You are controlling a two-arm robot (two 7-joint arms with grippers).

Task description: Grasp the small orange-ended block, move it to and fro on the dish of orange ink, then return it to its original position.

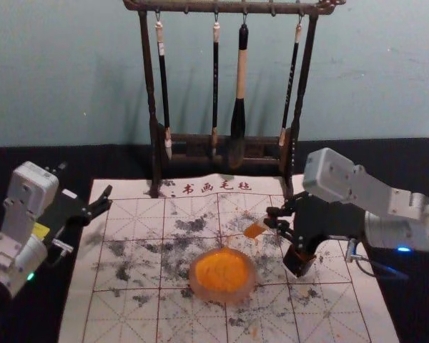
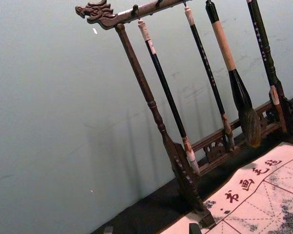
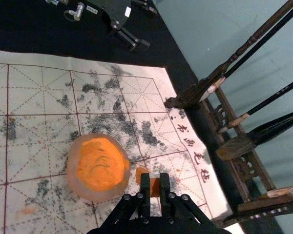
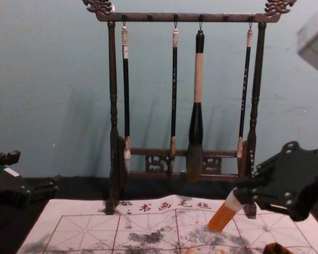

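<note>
Spanning the middle: smudged white gridded mat (image 1: 139, 316), decent room to swing | left tool (image 1: 85, 180) parked far left, fingertips apart | right tool's (image 1: 269, 218) way closer | round pale-rimmed dish of orange ink (image 1: 223, 276), leftward and bodyward of it | small orange-ended block (image 1: 254, 230), clamped in right tool, tilted orange-end-down, so go left-and-back imo

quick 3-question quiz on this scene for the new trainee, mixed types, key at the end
1. Multiple choice: the left gripper waits near the mat's left edge. What holds the block?
A) the left gripper
B) the right gripper
C) neither gripper

2. True or false: the block's orange end is dipped in the ink in the dish.

3. Fill in: ____ brushes hang from the rack.

Key: 1 B; 2 false; 3 four
</note>
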